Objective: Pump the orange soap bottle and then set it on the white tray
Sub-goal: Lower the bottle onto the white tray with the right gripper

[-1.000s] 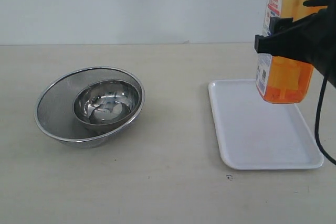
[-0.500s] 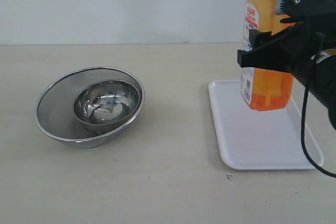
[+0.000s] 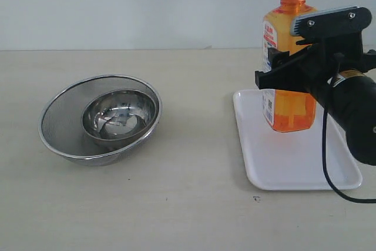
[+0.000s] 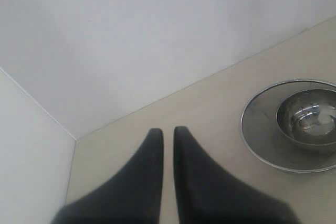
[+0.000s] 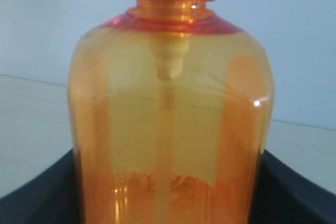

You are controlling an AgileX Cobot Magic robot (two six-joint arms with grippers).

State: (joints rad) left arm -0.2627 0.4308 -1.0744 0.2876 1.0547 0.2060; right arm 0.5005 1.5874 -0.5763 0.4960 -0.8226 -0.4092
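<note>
Exterior view: bottle [image 3: 291,113] inside right claw [image 3: 282,74]

Right arm [image 3: 352,116] enters at the right edge of the exterior view, forearm roughly level, wrist reaching leftward. Right gripper [image 3: 286,74] is horizontal, jaws spread wide and clamped on the sides of the orange soap bottle [image 3: 288,110]. In the right wrist view a black finger shows on each side of it. A black cable [image 3: 323,157] loops below the wrist. Left gripper [image 4: 168,136]: fingers [image 4: 152,156] side by side with a thin slit between, gripping nothing.
</note>
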